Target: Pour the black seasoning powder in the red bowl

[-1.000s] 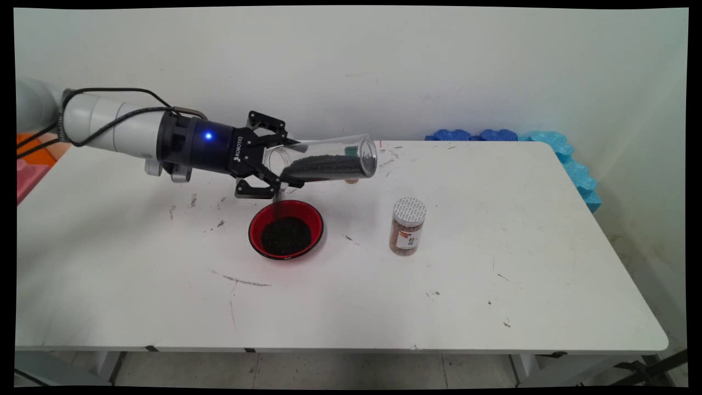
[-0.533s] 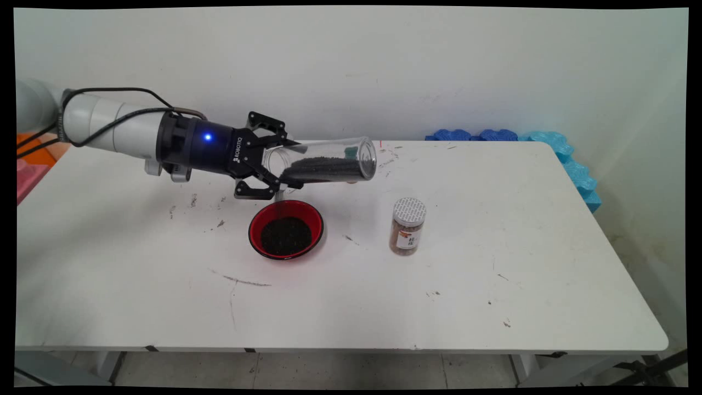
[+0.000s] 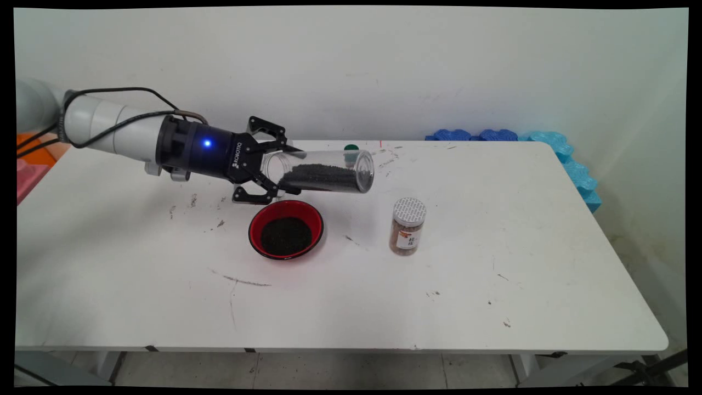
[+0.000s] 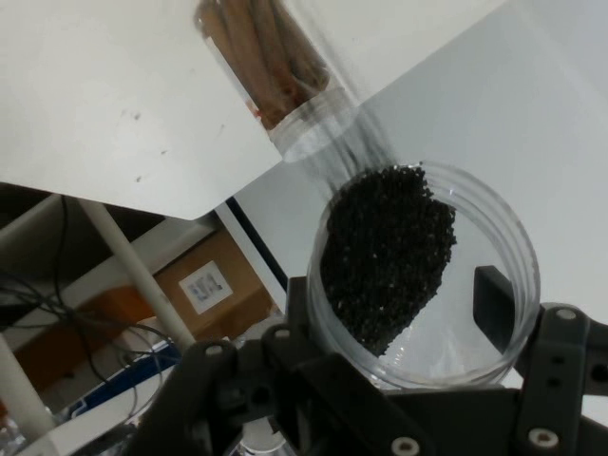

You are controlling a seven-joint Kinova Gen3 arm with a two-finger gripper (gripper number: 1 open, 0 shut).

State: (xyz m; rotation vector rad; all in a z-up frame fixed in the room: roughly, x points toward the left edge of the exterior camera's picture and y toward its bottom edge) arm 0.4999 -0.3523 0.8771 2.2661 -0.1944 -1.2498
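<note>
My gripper [image 3: 286, 170] is shut on a clear jar [image 3: 323, 171] near its mouth and holds it almost level above the table, its base pointing right. Black granules [image 3: 318, 178] lie along the jar's lower side. In the hand view I look into the jar's mouth [image 4: 423, 275] at the granules [image 4: 385, 252], with one finger pad [image 4: 494, 309] showing through the glass. A red bowl [image 3: 286, 229] holding black granules stands just below the jar's mouth. No granules are falling.
A small spice jar [image 3: 408, 226] with a white lid stands right of the bowl; the hand view shows brown sticks in it [image 4: 275, 66]. A small jar with a green cap [image 3: 351, 147] stands behind the held jar. Blue foam [image 3: 548, 142] lines the far right corner.
The jar has swung from mouth-down to about level, its base dropping. The thin stream of granules into the bowl has stopped. The hand sank slightly.
</note>
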